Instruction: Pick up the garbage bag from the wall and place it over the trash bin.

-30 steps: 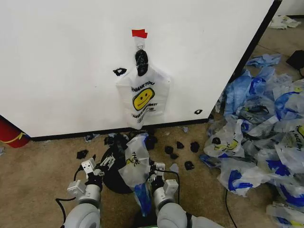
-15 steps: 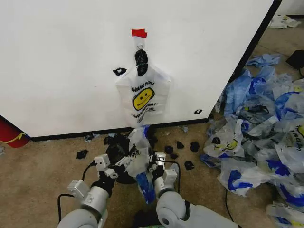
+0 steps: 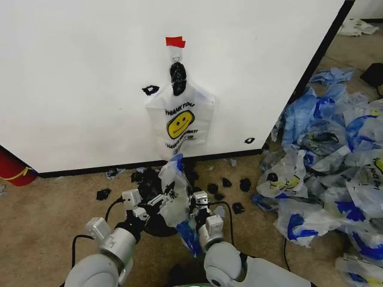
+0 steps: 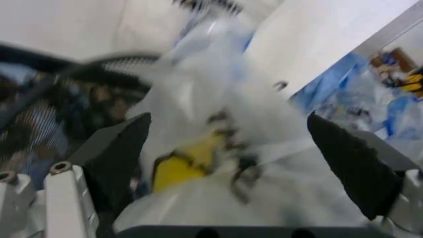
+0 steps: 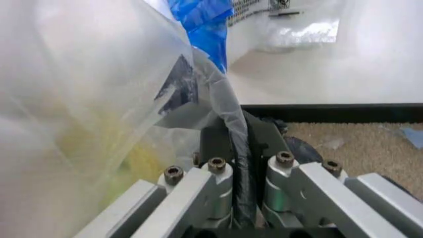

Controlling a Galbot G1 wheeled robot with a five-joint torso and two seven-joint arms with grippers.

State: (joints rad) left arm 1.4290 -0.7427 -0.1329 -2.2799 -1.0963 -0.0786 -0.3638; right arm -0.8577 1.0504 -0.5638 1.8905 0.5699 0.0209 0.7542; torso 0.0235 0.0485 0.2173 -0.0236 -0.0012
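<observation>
The garbage bag (image 3: 172, 191), thin whitish plastic with a yellow face and blue patches, hangs upright between my two grippers, low in front of the wall (image 3: 78, 78). My right gripper (image 3: 194, 206) is shut on a bunched edge of the garbage bag (image 5: 86, 99). My left gripper (image 3: 155, 201) is open, its dark fingers (image 4: 126, 158) spread wide with the garbage bag (image 4: 225, 129) between them. The black trash bin (image 3: 157, 226) stands on the floor just behind the bag, partly hidden; its mesh wall (image 4: 66, 104) shows in the left wrist view.
A bunch of smiley bags (image 3: 179, 122) with a black knot hangs from the hook under the red tape (image 3: 175, 42). Black scraps (image 3: 230, 185) lie along the wall's base. A heap of bags (image 3: 335, 173) covers the floor at right; a red object (image 3: 12, 167) lies at left.
Both grippers moved forward toward the wall with the bag; the left one reached in over the bin, and the bag rose and now stands higher.
</observation>
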